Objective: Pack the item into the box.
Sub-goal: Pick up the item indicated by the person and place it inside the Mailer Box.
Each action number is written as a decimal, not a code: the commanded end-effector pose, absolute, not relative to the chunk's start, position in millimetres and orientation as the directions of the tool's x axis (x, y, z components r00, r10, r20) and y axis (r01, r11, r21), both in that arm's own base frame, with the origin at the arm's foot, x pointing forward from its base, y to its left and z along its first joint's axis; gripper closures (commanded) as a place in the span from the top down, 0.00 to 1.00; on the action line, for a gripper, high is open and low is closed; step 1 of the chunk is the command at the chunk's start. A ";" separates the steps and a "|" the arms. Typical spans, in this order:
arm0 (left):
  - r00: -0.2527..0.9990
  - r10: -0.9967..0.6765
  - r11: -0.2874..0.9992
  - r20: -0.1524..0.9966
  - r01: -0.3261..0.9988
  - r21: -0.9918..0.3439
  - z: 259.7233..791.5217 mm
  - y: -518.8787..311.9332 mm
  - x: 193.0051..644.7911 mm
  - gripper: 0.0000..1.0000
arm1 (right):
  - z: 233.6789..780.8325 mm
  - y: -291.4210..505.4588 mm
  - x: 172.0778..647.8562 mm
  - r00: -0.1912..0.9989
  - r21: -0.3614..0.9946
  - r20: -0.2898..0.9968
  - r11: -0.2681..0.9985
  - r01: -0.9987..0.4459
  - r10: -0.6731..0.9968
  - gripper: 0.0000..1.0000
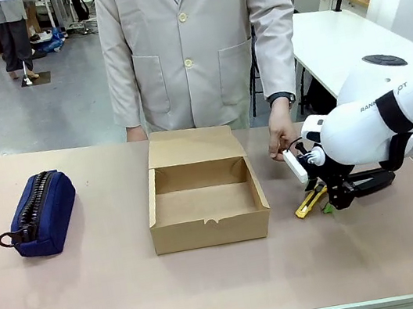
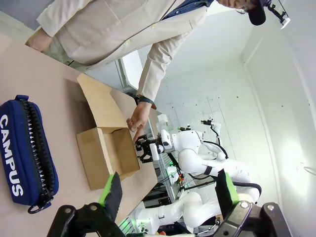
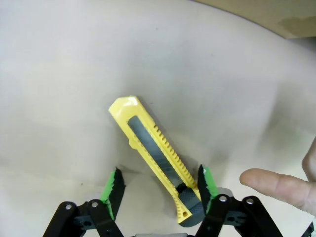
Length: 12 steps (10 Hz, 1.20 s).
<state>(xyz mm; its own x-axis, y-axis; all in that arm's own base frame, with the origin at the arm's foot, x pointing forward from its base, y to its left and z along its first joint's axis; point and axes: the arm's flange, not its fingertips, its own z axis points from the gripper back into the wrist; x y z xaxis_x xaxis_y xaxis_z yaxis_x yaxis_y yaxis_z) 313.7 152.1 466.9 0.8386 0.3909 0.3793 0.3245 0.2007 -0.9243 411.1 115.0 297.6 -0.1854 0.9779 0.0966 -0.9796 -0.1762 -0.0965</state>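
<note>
I have the right pincer (image 1: 328, 205) down low on the worktop (image 1: 213, 288), just to the right of the box (image 1: 212, 233). Its jaws stand wide and straddle the utility knife (image 3: 153, 148), with nothing gripped yet. In the right wrist view one green pad sits against the knife's black tail end and the other is clear of it. I judge the pincer is placed to close across the narrow handle near the back, where the flat sides give the pads something to bite.

The knife lies flat on the worktop, apart from the box, its nose pointing away from my wrist. It is slim and yellow, with a dark grey channel down the middle, a ribbed edge, and a black slider and end cap (no blade out that I can make out).

The box sits open, its flap lid folded back toward the person and its inside bare, ready to receive the knife. The person's hand (image 1: 280, 142) rests close by, with a fingertip near the pincer, so I'd mind that. My left pincer (image 2: 168, 190) hangs open and empty above the worktop, near the navy pouch (image 1: 42, 214)
</note>
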 end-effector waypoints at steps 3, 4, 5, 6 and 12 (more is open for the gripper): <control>0.828 0.394 0.194 0.399 0.349 -0.917 469.0 151.0 314.5 1.00 | 299.9 104.8 414.5 -0.212 -0.098 0.133 -0.200 -0.975 0.968 0.00; 0.828 0.394 0.194 0.399 0.349 -0.917 469.0 151.0 314.5 1.00 | 301.1 104.0 413.9 -0.214 -0.098 0.134 -0.202 -0.974 0.968 0.03; 0.828 0.394 0.194 0.399 0.349 -0.917 469.0 151.0 314.5 1.00 | 302.0 102.5 413.3 -0.220 -0.096 0.141 -0.208 -0.973 0.965 0.00; 0.828 0.394 0.194 0.399 0.349 -0.917 469.0 151.0 314.5 1.00 | 303.0 101.3 412.3 -0.219 -0.095 0.137 -0.207 -0.974 0.966 0.00; 0.828 0.394 0.194 0.399 0.349 -0.917 469.0 151.0 314.5 1.00 | 339.1 92.0 391.3 -0.217 -0.027 0.199 -0.216 -0.976 0.956 0.00</control>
<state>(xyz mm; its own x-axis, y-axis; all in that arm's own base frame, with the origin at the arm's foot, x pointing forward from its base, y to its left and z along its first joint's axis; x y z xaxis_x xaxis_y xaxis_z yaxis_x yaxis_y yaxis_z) 313.7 152.2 466.9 0.8386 0.3909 0.3794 0.3245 0.2008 -0.9243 405.5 102.4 316.2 -0.2022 0.9702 0.1337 -0.9791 -0.1973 -0.0487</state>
